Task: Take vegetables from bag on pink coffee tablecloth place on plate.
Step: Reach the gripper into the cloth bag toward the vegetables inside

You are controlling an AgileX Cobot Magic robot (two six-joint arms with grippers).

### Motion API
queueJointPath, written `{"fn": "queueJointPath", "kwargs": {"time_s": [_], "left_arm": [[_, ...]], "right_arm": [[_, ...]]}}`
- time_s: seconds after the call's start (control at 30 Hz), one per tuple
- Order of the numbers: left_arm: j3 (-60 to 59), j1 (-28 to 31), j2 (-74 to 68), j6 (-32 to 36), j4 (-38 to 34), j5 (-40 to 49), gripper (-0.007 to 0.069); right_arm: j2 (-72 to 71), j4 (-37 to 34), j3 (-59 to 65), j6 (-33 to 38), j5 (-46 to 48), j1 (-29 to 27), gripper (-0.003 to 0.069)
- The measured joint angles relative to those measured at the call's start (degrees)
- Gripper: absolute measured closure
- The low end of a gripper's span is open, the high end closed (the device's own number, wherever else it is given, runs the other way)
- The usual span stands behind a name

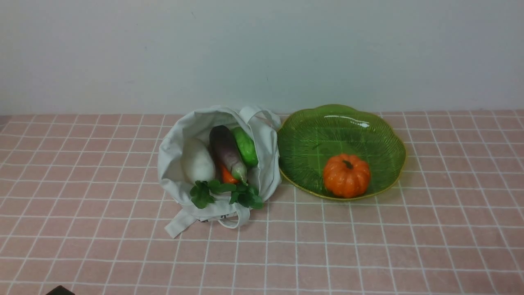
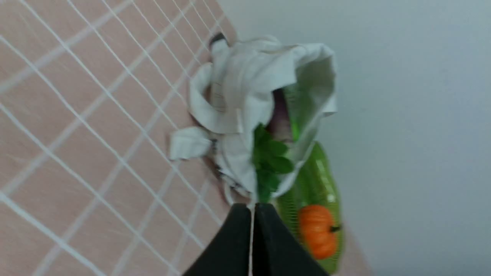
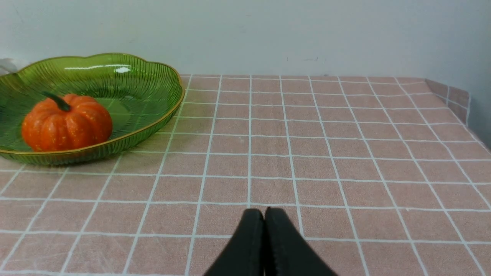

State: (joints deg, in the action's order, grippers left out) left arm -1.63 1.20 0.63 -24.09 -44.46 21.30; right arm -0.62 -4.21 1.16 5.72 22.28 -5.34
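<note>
Facing us, the bag's mouth (image 1: 170,164) kept the vegetables (image 1: 227,153) reachable.
Both claws, left (image 2: 253,207) and right (image 3: 264,211), were closed and empty, probably awaiting our reach.

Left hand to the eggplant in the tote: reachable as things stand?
Probably yes: the bag gapes toward the robot and the eggplant lies above the carrot. But the left hand is shut and would have to open first.
</note>
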Motion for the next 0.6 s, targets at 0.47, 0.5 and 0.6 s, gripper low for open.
{"fn": "queueJointPath", "kwargs": {"time_s": [0.47, 0.5, 0.6], "left_arm": [[15.7, 0.0, -7.5, 25.5, -7.8, 2.5, 0.0629], [17.8, 0.0, -10.5, 27.2, -7.6, 3.8, 0.0629], [26.4, 0.0, -25.2, 33.2, -5.2, 13.8, 0.0629]], "right_arm": [[0.0, 0.0, 0.0, 0.0, 0.0, 0.0, 0.0673], [0.0, 0.0, 0.0, 0.0, 0.0, 0.0, 0.0673], [0.0, 0.0, 0.0, 0.0, 0.0, 0.0, 0.0673]]}}
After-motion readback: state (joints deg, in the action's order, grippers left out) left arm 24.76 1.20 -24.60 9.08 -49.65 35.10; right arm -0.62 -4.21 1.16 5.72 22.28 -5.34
